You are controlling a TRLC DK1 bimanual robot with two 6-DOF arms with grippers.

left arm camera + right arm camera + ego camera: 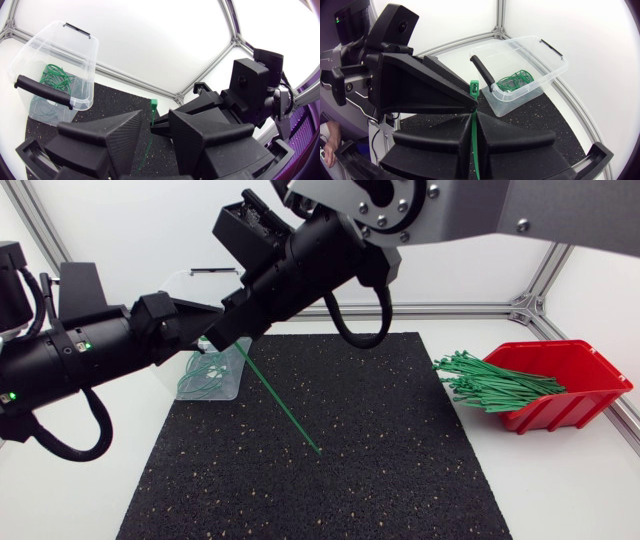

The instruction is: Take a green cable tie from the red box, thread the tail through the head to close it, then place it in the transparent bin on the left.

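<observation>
Surface: a white tabletop carries a black rubber mat flecked with pale specks. The transparent bin stands on the mat's far left corner.
Surround: a silver frame rail runs along the tabletop's far edge, behind the transparent bin, with plain white panels above it.
Transparent bin: clear plastic with black handles, and its lid is off. Closed green loops lie inside.
Red box: on the tabletop well apart from the transparent bin, off the mat's opposite side. A bundle of green ties sticks out of it toward the bin.
Cable tie: held in the air just beside the transparent bin. It is straight and slanted, with its head up by the end effectors and its tail running down toward the middle of the mat.
Right end effector: reaches across to just beside the transparent bin. Its fingers are pressed together on the cable tie a little below the head.
Left end effector: also just beside the transparent bin, facing the right one. Its fingers are spread, and the cable tie's strap runs down through the gap between them.
</observation>
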